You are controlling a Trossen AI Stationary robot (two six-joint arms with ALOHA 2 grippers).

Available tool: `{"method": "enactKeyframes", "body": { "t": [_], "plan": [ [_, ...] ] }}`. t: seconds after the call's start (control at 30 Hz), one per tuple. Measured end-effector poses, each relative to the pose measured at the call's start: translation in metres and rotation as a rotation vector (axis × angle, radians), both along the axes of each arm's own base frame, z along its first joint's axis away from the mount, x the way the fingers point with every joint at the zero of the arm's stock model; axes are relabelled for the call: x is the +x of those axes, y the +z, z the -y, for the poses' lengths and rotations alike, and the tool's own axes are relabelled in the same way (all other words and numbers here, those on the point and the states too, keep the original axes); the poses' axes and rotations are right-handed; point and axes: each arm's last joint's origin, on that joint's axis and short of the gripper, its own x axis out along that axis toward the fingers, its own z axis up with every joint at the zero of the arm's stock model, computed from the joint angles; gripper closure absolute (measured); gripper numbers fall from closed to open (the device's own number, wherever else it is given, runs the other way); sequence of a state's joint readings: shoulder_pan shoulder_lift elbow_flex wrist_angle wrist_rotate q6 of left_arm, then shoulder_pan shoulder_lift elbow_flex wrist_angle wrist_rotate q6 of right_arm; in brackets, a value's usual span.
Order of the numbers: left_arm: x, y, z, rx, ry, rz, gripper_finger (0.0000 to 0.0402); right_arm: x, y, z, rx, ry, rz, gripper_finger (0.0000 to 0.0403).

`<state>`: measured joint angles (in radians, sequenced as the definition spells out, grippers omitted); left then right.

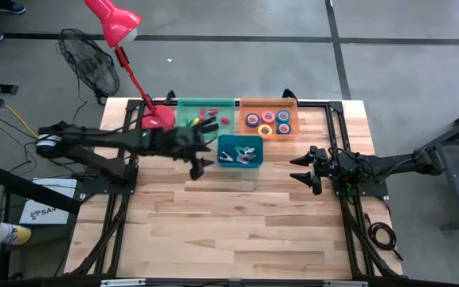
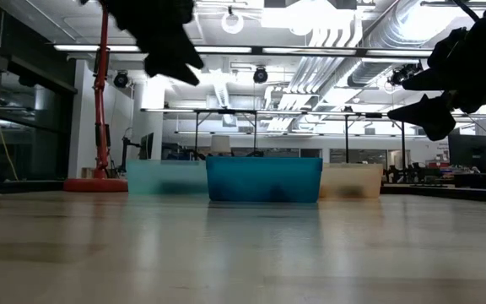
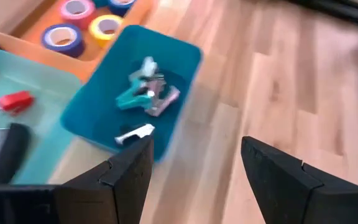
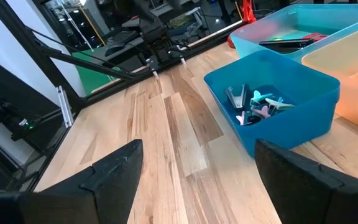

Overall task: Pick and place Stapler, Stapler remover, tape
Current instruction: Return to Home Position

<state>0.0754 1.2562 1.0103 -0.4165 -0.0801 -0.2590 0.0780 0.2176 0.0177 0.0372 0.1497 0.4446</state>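
Low view, hidden parts: both grippers are cut off at the upper edge as dark shapes, and whatever lies in the three bins is screened by their walls.
Table (image 1: 237, 231): pale wood planks are seen, with both arms held above them.
Right gripper (image 1: 297, 169): it is held over the table's right side, near the blue bin but apart from it. The jaws are spread wide and nothing is gripped.
Left gripper (image 1: 206, 146): it is held just beside the blue bin's left end, at the near edge of the green bin. The jaws are parted wide and nothing is held.
Blue bin (image 1: 240, 165): it is set nearest of the three, in front of the gap between the other two.
Staple removers (image 3: 146, 93): a small heap in teal, white and grey is seen in the blue bin; single pieces are hard to tell apart.
Green bin (image 1: 183, 108): it is placed at the far left and is partly covered by the left arm from above.
Stapler (image 4: 291, 42): the black one is laid in the green bin, outside both pairs of jaws and well apart from the right gripper. In the left wrist view only a blurred dark shape at the frame edge is shown.
Red stapler (image 3: 14, 99): it is laid in the green bin too.
Orange bin (image 1: 269, 101): it is placed at the far right, touching or just beside the green bin.
Tape (image 1: 266, 129): several rolls are laid in the orange bin, away from both grippers. Only a purple edge is caught by the right wrist view.
Lamp (image 1: 114, 22): its red base is set on the table beside the green bin.
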Motion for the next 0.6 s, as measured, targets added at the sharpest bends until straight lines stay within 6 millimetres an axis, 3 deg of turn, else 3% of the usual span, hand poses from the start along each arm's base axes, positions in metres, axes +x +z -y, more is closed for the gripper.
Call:
{"method": "enactKeyframes", "body": {
  "t": [0.33, 0.6],
  "plan": [
    [-0.069, -0.061, 0.017, -0.007, -0.077, 0.303, 0.0163, 0.000, 0.000, 0.000, 0.000, 0.000, 0.003, 0.0104],
    [-0.116, -0.087, 0.019, -0.015, -0.117, 0.470, 0.0163, 0.000, 0.000, 0.000, 0.000, 0.000, 0.004, 0.0104]
  ]
}}
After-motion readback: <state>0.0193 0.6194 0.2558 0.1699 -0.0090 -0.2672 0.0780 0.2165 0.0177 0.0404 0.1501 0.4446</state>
